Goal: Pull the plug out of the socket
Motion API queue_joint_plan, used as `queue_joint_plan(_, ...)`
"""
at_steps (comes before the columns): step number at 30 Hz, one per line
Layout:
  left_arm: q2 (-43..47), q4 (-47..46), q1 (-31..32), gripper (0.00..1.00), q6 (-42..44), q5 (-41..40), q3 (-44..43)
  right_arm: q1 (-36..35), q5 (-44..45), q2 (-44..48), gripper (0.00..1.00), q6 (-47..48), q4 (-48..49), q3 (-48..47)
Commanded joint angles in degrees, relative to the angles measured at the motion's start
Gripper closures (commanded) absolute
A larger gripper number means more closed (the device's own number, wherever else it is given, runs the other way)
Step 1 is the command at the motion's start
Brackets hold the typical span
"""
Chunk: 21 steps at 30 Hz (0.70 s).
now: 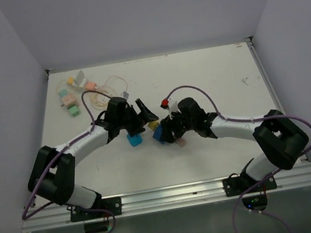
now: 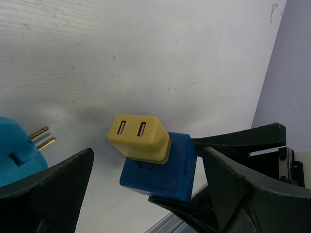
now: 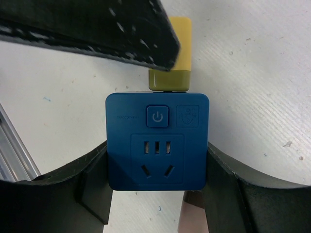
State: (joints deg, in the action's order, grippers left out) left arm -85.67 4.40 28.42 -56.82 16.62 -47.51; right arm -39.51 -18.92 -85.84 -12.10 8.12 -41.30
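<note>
The blue socket cube [image 3: 158, 141] is held off the table, and my right gripper [image 3: 158, 187] is shut on its two sides. A yellow plug [image 3: 171, 73] sticks out of its far face, still seated in it. In the left wrist view the yellow plug [image 2: 138, 138] and the blue socket [image 2: 163, 170] lie between the wide-spread fingers of my open left gripper [image 2: 146, 194], and neither finger touches the plug. From above, both grippers meet mid-table: left gripper [image 1: 143, 114], right gripper [image 1: 166, 129], the socket [image 1: 158, 133] between them.
A teal plug [image 2: 14, 150] with brass prongs lies beside my left finger; from above that teal plug [image 1: 134, 139] is just left of the socket. Pastel adapters with thin cords [image 1: 71, 103] sit at the back left. A metal rail [image 1: 174, 194] runs along the near edge.
</note>
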Motion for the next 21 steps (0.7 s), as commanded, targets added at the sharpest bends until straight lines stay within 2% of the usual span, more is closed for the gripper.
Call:
queue_joint_plan(1,-1.3,-3.2,1.1,0.03,-2.3,1.1,-2.2,-0.7,1.1,3.5,1.00,2.4,2.7,-1.8)
queue_joint_plan(11,-3.5,-8.7,2.3,0.18,-6.8,0.9,-0.7,-1.2,1.6,4.5,1.00,1.7,3.2,-1.8)
queue_joint_plan(14,-3.8,-10.2,3.1,0.28,-7.9,0.5,-0.1,-1.3,1.7,4.5,1.00,0.9,4.0,-1.5)
queue_joint_plan(15,-3.8,-10.5,3.4,0.33,-8.2,0.4,0.0,-1.4,1.7,4.5,1.00,0.5,4.2,-1.4)
queue_joint_plan(18,-3.5,-10.8,3.4,0.57,-9.0,-0.9,1.1,-1.4,1.9,5.2,1.00,-0.5,5.1,-0.7)
queue_joint_plan(19,-3.3,-11.0,3.4,0.73,-9.5,-1.3,1.4,-1.4,1.9,5.4,1.00,-0.7,5.3,-0.5)
queue_joint_plan(21,-2.7,-12.0,3.4,0.89,-10.2,-2.8,2.1,-1.4,1.7,6.0,1.00,-1.3,5.6,0.3)
